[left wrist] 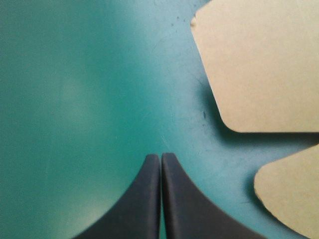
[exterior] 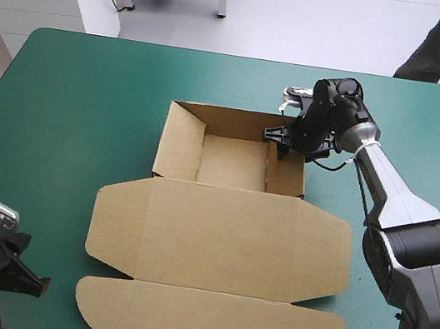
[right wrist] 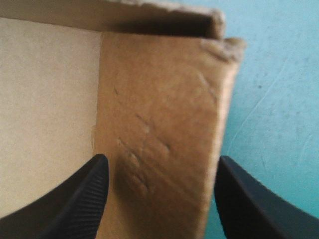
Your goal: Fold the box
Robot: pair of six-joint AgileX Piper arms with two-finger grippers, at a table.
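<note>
Your right pincer (right wrist: 159, 172) stands open astride the right wall (right wrist: 164, 114) of the box (exterior: 224, 224). One black finger is inside the tray and the other is outside over the teal-green counter (exterior: 69, 106), and it grips nothing yet. The step in hand looks to be pinching that wall to drag the box to the right. To do it well, come down square to the wall's top edge and keep the inner finger off the tray floor. Close gently, because the board between the fingers shows dents and could buckle if you twist. Your left pincer (left wrist: 161, 158) is closed on nothing, low over the counter near its near left corner. It sits just beside the rounded corners of the side flaps (left wrist: 259, 69), and you might use it to steady the sheet. The box lies mid-counter with the tray at its far end, opening upward, long side running left to right. The flat lid (exterior: 218, 249) points toward the near edge.
</note>
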